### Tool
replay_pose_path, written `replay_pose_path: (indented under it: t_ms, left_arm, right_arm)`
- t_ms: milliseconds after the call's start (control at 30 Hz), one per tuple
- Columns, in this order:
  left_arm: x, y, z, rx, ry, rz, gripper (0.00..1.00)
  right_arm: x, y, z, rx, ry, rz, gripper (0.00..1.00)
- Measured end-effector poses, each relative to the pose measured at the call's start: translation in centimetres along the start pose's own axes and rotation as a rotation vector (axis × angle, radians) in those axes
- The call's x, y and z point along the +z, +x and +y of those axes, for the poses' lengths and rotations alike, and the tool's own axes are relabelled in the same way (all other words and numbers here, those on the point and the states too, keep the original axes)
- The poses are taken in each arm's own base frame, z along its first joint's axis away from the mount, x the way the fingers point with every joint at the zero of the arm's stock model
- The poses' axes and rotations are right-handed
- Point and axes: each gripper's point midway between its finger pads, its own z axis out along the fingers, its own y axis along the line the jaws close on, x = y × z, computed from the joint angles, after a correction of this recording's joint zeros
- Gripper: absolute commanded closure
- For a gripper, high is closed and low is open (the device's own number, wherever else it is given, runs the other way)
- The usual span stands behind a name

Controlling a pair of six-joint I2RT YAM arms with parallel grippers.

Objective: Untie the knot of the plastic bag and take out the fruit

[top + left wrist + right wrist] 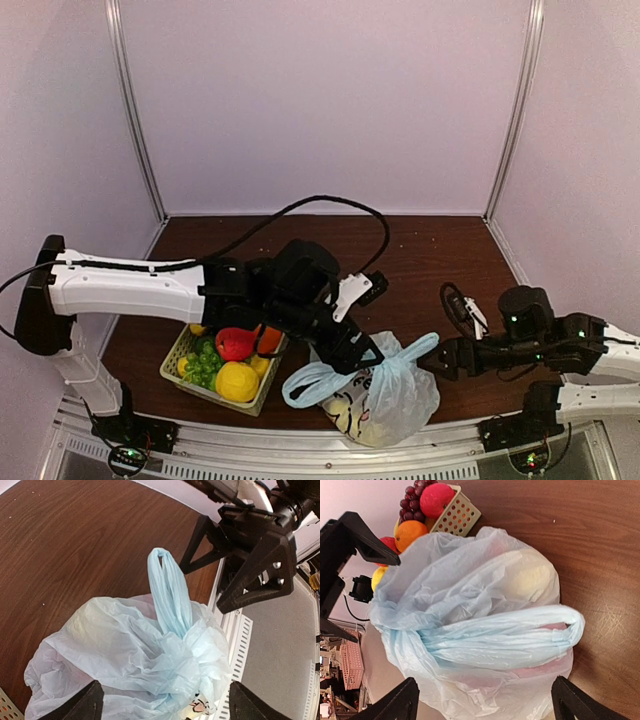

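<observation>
Plastic bag (395, 395), pale blue, knot (175, 680) bunched; left tool (360, 357), right tool (201, 591) wide open, empty.

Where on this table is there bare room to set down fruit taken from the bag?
The far half of the table, between the back wall and the plastic bag, is bare wood. Near the front it is crowded: the basket at left, the bag beside it, the left gripper above the bag and the right gripper at its right.
</observation>
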Motion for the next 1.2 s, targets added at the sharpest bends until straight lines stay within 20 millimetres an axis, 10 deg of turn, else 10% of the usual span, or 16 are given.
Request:
replay_pose_path:
  t_ms: [233, 367, 500, 567, 1033, 1200]
  left_arm:
    - [0.7, 0.9, 0.8, -0.006, -0.052, 0.027, 0.28]
    - [1.3, 1.5, 0.9, -0.019, -0.067, 0.043, 0.58]
    - [2.1, 2.1, 1.2, -0.043, -0.086, 0.06, 0.9]
    - [2.2, 2.1, 1.4, -0.062, -0.099, 0.059, 1.0]
    - [0.1, -4.2, -0.3, -0.115, -0.107, -0.101, 1.0]
    - [-0.8, -5.6, -1.4, -0.128, -0.12, -0.155, 1.0]
  right_arm:
    - [2.2, 3.7, -1.2, 0.01, 0.022, 0.14, 0.2]
    - [3.3, 5.0, -1.4, 0.008, 0.009, 0.174, 0.47]
    - [3.9, 5.0, -1.4, 0.015, 0.009, 0.171, 0.98]
    - [3.8, 4.5, -1.2, 0.011, 0.008, 0.144, 1.0]
    - [-1.4, -9.8, 3.0, -0.119, 0.208, -0.28, 1.0]
    - [0.0, -12.9, 0.9, -0.18, 0.358, -0.285, 1.0]
